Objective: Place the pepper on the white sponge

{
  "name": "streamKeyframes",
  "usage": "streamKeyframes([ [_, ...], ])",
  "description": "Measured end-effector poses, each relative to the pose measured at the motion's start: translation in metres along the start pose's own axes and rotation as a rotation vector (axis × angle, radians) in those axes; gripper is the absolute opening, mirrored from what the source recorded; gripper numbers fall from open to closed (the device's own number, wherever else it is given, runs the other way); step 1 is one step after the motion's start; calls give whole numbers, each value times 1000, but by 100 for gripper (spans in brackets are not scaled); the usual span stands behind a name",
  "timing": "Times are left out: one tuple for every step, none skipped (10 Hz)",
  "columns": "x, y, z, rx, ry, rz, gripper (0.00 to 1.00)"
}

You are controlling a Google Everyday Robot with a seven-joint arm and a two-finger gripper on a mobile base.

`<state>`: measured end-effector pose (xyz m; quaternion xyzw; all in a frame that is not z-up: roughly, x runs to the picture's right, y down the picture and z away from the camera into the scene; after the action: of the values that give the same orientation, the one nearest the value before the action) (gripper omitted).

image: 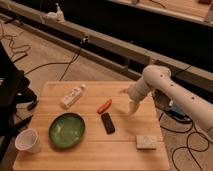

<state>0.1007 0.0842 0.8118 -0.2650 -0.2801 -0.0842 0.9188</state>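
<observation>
The pepper (pixel 104 105), slim and red-orange, lies on the wooden table (pixel 125 150) near its middle, just above a dark flat block (pixel 107 122). The white sponge (pixel 146 142), pale and speckled, lies near the table's front right corner. My gripper (pixel 127 99) hangs on the white arm (pixel 159 79) that reaches in from the right. It is over the table, a little to the right of the pepper and apart from it. Its fingers look spread and hold nothing.
A green bowl (pixel 66 130) sits at the front left, with a white cup (pixel 27 141) beside it at the corner. A white bottle (pixel 73 96) lies at the back left. Cables run over the floor behind and to the right of the table.
</observation>
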Motion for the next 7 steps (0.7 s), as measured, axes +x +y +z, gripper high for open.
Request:
streamKeyframes([
  [-15,-13,15,-5,-16,-40,80],
  [-31,-24,28,-9,-32,-76,80],
  [-34,-27,30,-8,-33,-83,80],
  [-31,-26,29,-6,-31,-79,80],
  [-32,-26,29,-8,-32,-80,80],
  [-34,-27,30,-9,-34,-83,80],
  [-33,-26,30,-8,-33,-81,80],
])
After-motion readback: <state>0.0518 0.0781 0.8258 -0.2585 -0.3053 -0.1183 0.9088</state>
